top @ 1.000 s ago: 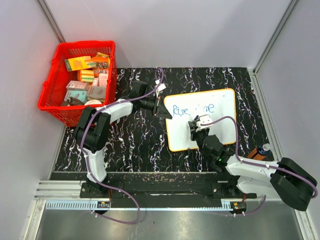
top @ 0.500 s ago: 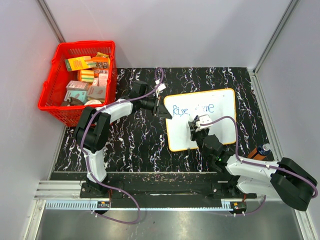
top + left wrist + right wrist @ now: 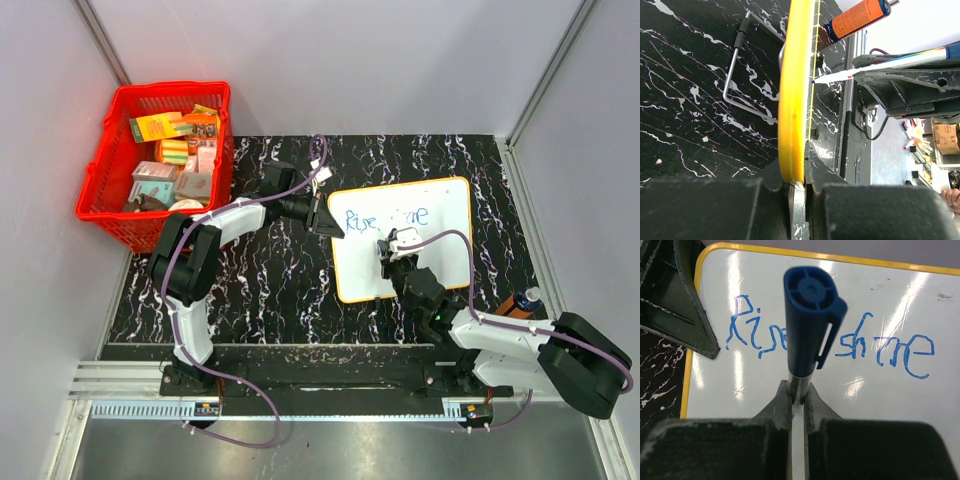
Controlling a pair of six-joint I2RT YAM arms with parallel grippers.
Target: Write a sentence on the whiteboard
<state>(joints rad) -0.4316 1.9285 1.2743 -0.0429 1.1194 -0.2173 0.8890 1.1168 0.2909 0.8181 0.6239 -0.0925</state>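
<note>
R gripper (image 3: pixel 797 390) clamped tight on blue marker (image 3: pixel 812 315), cap end toward wrist cam, tip against whiteboard (image 3: pixel 445 262) centre-right in top view. L gripper (image 3: pixel 322 218) pinches the board's left yellow rim. I read sentence (image 3: pixel 875 350) as "Rise shine", upper half of board; marker sits just below, btw the two words. Lower half of board bare. Orange bottle (image 3: pixel 520 300) near lower-right corner; red basket (image 3: pixel 96 180) upper left, well apart.

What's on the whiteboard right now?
Blue writing reading "Rise shine" on the whiteboard. The marker in the right gripper covers the gap between the words and anything written below.
</note>
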